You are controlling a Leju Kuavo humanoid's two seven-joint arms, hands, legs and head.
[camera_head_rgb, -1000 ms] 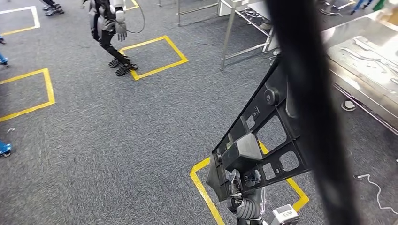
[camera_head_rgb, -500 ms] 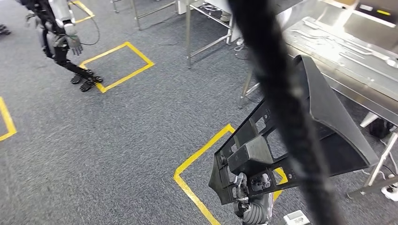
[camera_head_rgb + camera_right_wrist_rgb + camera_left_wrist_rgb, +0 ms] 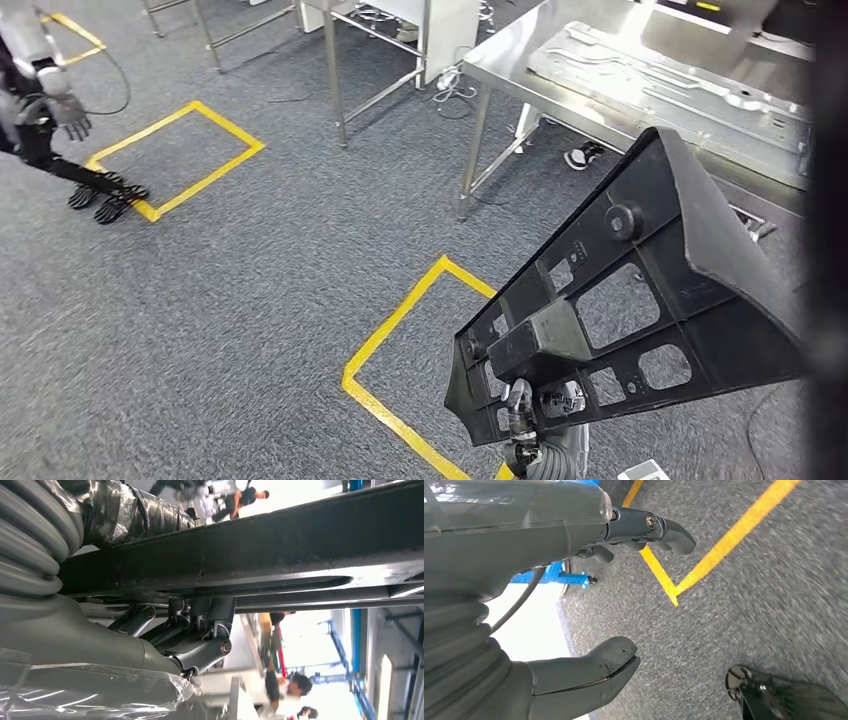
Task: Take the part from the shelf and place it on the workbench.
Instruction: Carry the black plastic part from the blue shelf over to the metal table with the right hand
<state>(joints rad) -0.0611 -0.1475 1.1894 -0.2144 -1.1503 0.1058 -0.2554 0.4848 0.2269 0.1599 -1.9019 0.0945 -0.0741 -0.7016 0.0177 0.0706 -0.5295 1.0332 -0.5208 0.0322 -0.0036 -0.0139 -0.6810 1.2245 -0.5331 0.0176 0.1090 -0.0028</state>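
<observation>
- One big black plastic part [image 3: 640, 300], ribbed and full of cut-out windows, is held up off the floor just in front of the steel workbench [image 3: 520, 60], tilted so its long edge climbs toward the bench.
- Right hand [image 3: 530, 400] grips the part at its low end, the one farthest from the workbench; in the right wrist view the dark fingers [image 3: 200, 630] curl up around the part's edge [image 3: 300, 540].
- Left hand [image 3: 589, 605] holds nothing: thumb and fingers are apart, hanging over the grey carpet [image 3: 774, 605] with a corner of yellow floor tape [image 3: 674, 587] beneath.
- On the workbench lies a flat, pressed sheet-metal panel [image 3: 660, 80], well apart from the black part.
- Yellow tape rectangle [image 3: 400, 320] on the carpet sits just short of the workbench, below the raised part.
- Another humanoid robot [image 3: 45, 110] stands far from the workbench, beside a second yellow rectangle [image 3: 175, 150].
- Metal table legs [image 3: 340, 80] rise just beyond the workbench's near corner.
- People [image 3: 280, 680] stand in the background of the right wrist view, blurred.
</observation>
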